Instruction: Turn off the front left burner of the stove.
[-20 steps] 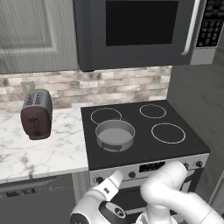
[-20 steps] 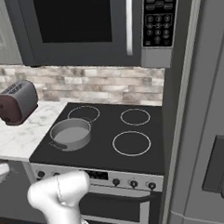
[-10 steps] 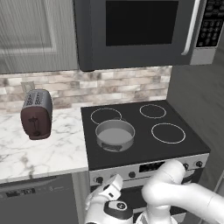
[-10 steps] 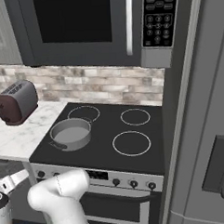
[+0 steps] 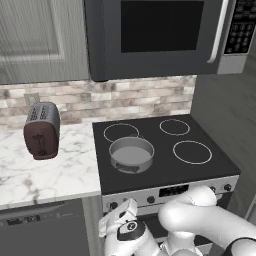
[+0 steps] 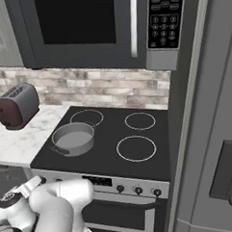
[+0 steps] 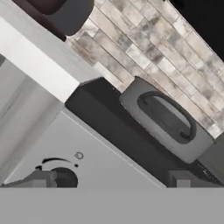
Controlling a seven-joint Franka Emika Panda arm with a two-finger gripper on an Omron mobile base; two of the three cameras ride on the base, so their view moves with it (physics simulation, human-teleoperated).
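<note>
Grey pan (image 7: pixel 168 121) on stove (image 7: pixel 109 131), knob (image 7: pixel 65 177) below.

Kitchen, rendered. Brick-pattern tile backsplash (image 5: pixel 125 97) in beige and grey. White marble countertop (image 5: pixel 55 172), veined grey. Grey panelled upper cabinet (image 5: pixel 42 40) at upper left. Dark microwave (image 5: pixel 160 35) mounted overhead. Tall grey panel (image 6: pixel 204 108) at right. Dishwasher front (image 5: pixel 45 230) below counter's front edge.

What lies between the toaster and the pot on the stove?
Only bare surface: marble counter runs from the toaster to the stove edge, then black cooktop glass up to the pot, as both base views show.
</note>
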